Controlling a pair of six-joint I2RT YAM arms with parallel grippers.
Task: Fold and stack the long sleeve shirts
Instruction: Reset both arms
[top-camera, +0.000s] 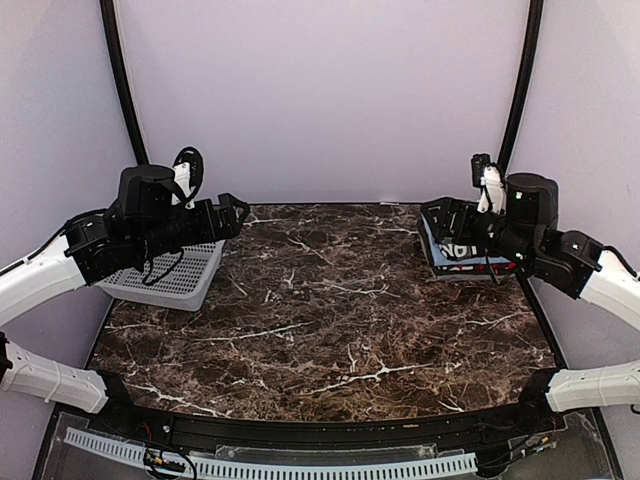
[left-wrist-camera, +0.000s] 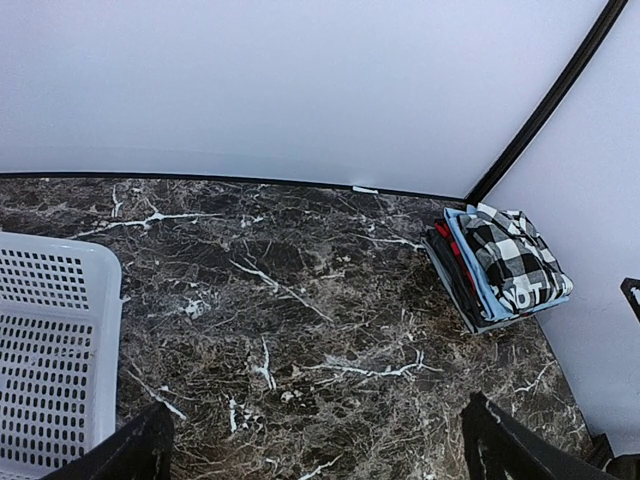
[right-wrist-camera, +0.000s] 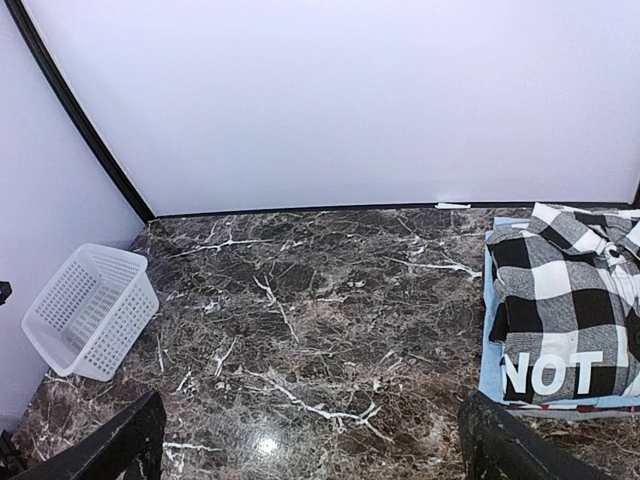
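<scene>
- Dark marble table (top-camera: 330, 310) backed by pale walls (top-camera: 320, 100); both arms are raised, one at each side.
- Task items: shirts (left-wrist-camera: 500, 265) folded into one pile at the far right corner of the table, near the wall; checked shirt (right-wrist-camera: 565, 320) with white lettering on top; light blue shirt (right-wrist-camera: 488, 375) beneath it; a red edge (left-wrist-camera: 441, 231) shows among darker layers lower down.
- Hands: left gripper (left-wrist-camera: 315, 445) with fingers spread wide and holding nothing, above the table beside the basket; right gripper (right-wrist-camera: 305, 440) likewise spread and empty, near the pile but not touching it.
- Step in hand, as judged: folding and stacking appear complete; what is left is a clean withdrawal, or a last squaring of the pile.
- Doing it well: keep the right fingers apart and lift upward rather than sideways, so no tip snags the top fold; if the rumpled far end of the checked shirt needs tidying, press flat from above rather than pinch, since a pinch would likely drag the top layer off the blue one.
- Container: basket (right-wrist-camera: 120, 335) of white perforated plastic, open side up, at the left edge of the table, well apart from the pile; nothing is visible inside it from either wrist view; in the overhead view the left arm partly hides it.
</scene>
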